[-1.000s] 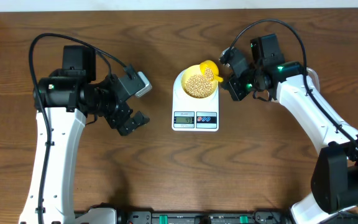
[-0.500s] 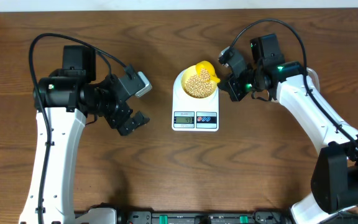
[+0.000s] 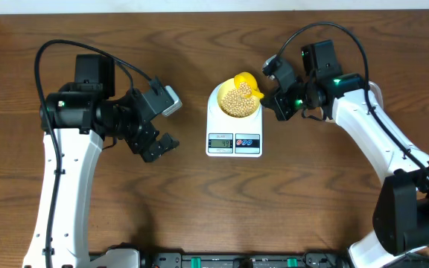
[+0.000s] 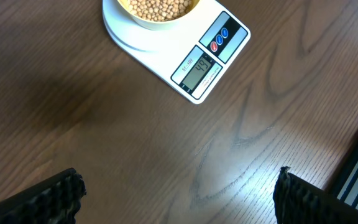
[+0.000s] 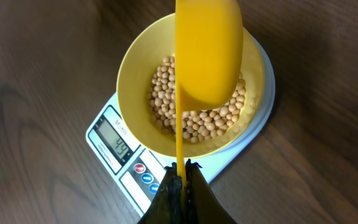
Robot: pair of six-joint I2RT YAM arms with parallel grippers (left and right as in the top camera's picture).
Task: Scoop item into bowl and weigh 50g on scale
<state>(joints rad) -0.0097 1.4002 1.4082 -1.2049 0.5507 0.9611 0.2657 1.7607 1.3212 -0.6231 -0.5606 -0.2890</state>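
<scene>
Parks the left gripper (image 3: 168, 123) left of the scale (image 4: 197, 65), spread wide and empty, clear of the pour. Clamps the scoop (image 5: 209, 56) tight in the right gripper (image 5: 180, 180) from the scale's right. Tips it over the bowl (image 5: 135, 74) of beans (image 5: 216, 121) on the scale, probably to top up a reading of about 49.

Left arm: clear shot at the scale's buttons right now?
Probably yes. Only bare table lies between the left tool and the buttons; the right tool holds the scoop over the bowl, further back.

A yellow scoop (image 5: 209, 56) above a brown wood-grain table (image 3: 199, 208) edged with black hardware (image 3: 222, 260).
</scene>
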